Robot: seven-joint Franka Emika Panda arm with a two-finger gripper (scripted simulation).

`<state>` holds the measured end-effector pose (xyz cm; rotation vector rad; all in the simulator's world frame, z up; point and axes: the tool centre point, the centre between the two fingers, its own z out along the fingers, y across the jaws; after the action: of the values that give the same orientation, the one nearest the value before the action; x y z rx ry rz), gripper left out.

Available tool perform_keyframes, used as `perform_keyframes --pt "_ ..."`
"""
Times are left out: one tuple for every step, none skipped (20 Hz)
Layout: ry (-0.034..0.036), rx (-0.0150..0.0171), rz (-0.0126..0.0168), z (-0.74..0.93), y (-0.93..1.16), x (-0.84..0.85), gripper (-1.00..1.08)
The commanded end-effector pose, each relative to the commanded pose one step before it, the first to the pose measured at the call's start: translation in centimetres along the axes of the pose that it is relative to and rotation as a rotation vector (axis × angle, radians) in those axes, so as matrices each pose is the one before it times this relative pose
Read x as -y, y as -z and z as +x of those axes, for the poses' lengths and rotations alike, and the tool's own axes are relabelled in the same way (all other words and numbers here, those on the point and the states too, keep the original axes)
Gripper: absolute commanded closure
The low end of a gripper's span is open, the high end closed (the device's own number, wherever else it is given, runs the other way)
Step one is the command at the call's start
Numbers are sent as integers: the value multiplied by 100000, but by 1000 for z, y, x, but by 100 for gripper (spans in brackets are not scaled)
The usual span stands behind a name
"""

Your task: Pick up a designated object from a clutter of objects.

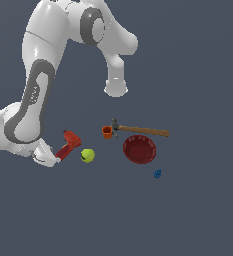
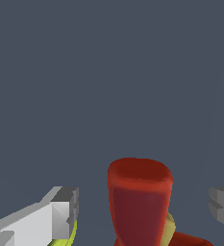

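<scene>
Straddling the red drill's point(image 2: 140, 202) rounded handle end, the gripper point(image 2: 144, 211) gapes apart

Drill point(image 1: 69, 144) sits furthest to the exterior view's left, ball point(image 1: 88, 155) just beside it. Cup point(image 1: 107, 132) touches the hammer point(image 1: 140, 130) head; bowl point(image 1: 139, 149) lies before the handle, blue piece point(image 1: 157, 174) nearer still.

On the dark grey floor point(image 1: 198, 215), the red drill point(image 1: 68, 145), tennis ball point(image 1: 88, 155), orange cup point(image 1: 107, 132), hammer point(image 1: 140, 130) and blue piece point(image 1: 157, 174) ring the dark red bowl point(image 1: 139, 149).
</scene>
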<state>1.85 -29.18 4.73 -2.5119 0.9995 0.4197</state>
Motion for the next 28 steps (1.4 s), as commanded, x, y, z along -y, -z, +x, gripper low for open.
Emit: perform_keyframes --pt "-354 143 444 138 -96 -157 -100" --pt "137 -56 -262 -77 41 42 -100" --pt "0 0 0 0 -36 1 -100" --pt "0 0 0 1 -109 4 -100" --pt "0 0 0 1 -181 6 -100" --pt "0 0 0 0 -253 8 -100" --pt "-53 19 79 15 -319 -39 -100" --pt "0 0 0 -4 -397 11 -100" --pt "-50 13 46 5 -448 -27 -100" --pt "0 0 0 -11 -395 8 -100" --pt "0 0 0 -11 -323 6 -100" --pt "-58 12 35 5 -250 -36 -100" --pt "0 0 0 -8 -179 2 -100" --pt "0 0 0 -5 -107 1 -100" --pt "0 0 0 -2 -36 0 -100" --pt "0 0 0 0 0 0 108" --pt "0 0 0 0 0 0 108" --pt "0 0 0 0 0 0 108" --pt "0 0 0 0 0 0 108" --pt "0 0 0 0 0 0 108" --pt "0 0 0 0 0 0 108" --pt "0 0 0 0 0 0 108" --pt "0 0 0 0 0 0 108" --pt "0 0 0 0 0 0 108" --pt "0 0 0 0 0 0 108" --pt "-16 -919 165 113 662 9 108" --pt "0 0 0 -16 20 13 108" --pt "0 0 0 -47 60 38 108"
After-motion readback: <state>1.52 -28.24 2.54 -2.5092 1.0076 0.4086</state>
